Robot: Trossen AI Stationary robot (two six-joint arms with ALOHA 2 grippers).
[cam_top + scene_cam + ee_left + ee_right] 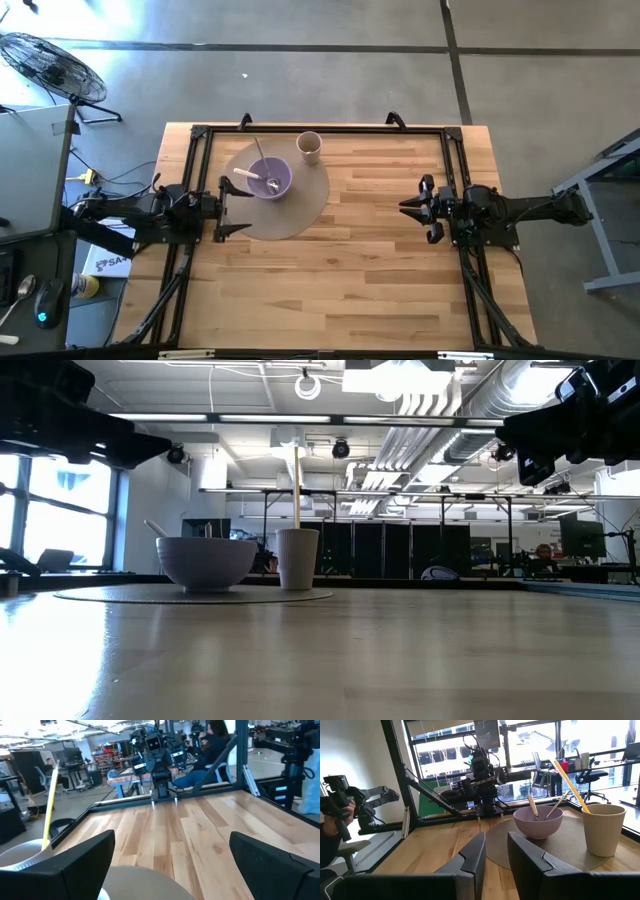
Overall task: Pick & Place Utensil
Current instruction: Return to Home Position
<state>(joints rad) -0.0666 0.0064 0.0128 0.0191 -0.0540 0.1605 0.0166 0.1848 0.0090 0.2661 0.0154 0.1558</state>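
Note:
A purple bowl [272, 180] [538, 822] stands on a round grey mat [300, 205] at the table's far left. Two utensils lean on its rim: one with a pale handle [533, 806] and a thin metal one [559, 802]. Beside it on the mat stands a beige cup [309, 147] [602, 827] with a yellow stick [570, 780] in it. My left gripper [240, 207] [172, 837] hovers at the mat's left edge, open wide. My right gripper [405, 207] [496, 837] hovers to the right of the mat, facing the bowl, open by a narrow gap.
A black frame [320, 128] runs along the table's far edge and both sides. Bare wood [340, 280] stretches between the arms and toward the near edge. A seated person [212, 745] shows beyond the table's right side; a hand holding a black robot-arm handle shows beyond its near side.

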